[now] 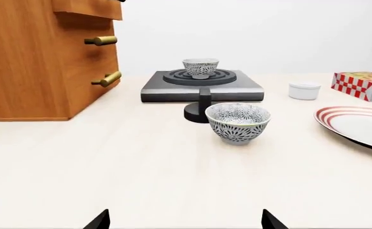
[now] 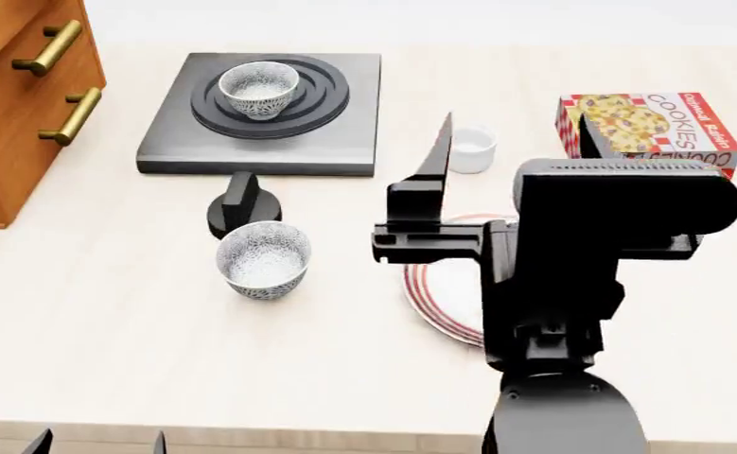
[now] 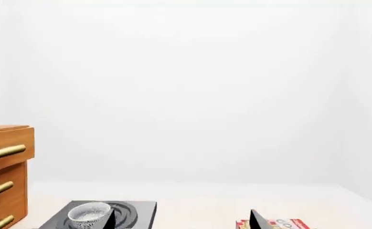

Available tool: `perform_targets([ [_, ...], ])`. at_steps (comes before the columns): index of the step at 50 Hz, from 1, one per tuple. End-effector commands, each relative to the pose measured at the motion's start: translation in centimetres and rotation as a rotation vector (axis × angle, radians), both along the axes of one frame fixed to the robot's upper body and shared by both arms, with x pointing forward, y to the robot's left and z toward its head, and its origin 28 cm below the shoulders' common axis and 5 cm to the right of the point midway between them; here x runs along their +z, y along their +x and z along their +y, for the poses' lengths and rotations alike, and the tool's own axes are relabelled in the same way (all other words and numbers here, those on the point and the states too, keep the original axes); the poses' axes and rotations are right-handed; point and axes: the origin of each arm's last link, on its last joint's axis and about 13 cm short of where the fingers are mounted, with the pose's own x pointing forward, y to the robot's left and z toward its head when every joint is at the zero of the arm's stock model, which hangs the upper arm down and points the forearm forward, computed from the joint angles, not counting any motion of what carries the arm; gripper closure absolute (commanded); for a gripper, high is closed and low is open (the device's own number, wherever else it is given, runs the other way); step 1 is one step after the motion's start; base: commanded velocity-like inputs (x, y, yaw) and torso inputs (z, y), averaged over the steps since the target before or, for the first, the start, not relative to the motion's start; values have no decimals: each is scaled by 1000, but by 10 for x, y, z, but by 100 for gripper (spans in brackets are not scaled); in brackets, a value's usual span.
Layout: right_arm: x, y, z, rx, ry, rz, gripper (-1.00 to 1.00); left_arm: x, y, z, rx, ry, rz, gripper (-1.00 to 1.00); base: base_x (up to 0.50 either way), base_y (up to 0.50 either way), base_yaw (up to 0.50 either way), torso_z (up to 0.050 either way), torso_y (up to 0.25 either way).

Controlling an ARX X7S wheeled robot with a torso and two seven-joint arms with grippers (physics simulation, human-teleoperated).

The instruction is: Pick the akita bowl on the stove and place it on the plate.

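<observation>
**Two speckled bowls, one on the stove, both end effectors empty**

Nearest the robot in the head view, the right end effector [image 2: 507, 142] is raised above the bench [image 2: 115, 350], its fingers spread wide with nothing between them; its arm hides much of the plate [image 2: 434, 288]. Only the two fingertips of the left end effector [image 2: 96, 442] show at the near bench edge, set apart and empty.

Containers next. One bowl [image 2: 263, 259] sits on the bare bench, just in front of the black knob [image 2: 243, 206]; it looks empty. The plate lies to its right, well apart from it, and its visible part carries nothing. Further back a small white cup [image 2: 472, 148] stands alone; what is inside cannot be told. The akita bowl [image 2: 259, 90] stands upright on the burner rings of the stove [image 2: 342, 142], and its interior looks empty too.

The bench is pale, smooth wood. A wooden cabinet [image 2: 15, 123] stands at far left. A cookie box [image 2: 652, 128] lies at far right. Behind everything is a plain white wall [image 3: 186, 95].

Counted: two speckled bowls, one cup, one plate, one stove, one knob, one cookie box, one cabinet showing two brass handles in the head view.
</observation>
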Motion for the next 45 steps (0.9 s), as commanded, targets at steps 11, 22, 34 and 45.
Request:
perform_targets([
  [11, 55, -44, -37, -109, 14, 43, -100, 2, -2, -1, -2, 3, -6, -100, 0, 0, 0, 0, 0],
  [22, 18, -50, -40, -88, 40, 79, -100, 1, -1, 0, -6, -1, -9, -100, 0, 0, 0, 0, 0],
  [34, 11, -49, -38, -85, -33, 131, -100, 0, 1, 0, -6, 0, -5, -100, 0, 0, 0, 0, 0],
  [45, 11, -50, -38, -86, -45, 136, -100, 0, 1, 0, -7, 3, -3, -100, 0, 0, 0, 0, 0],
])
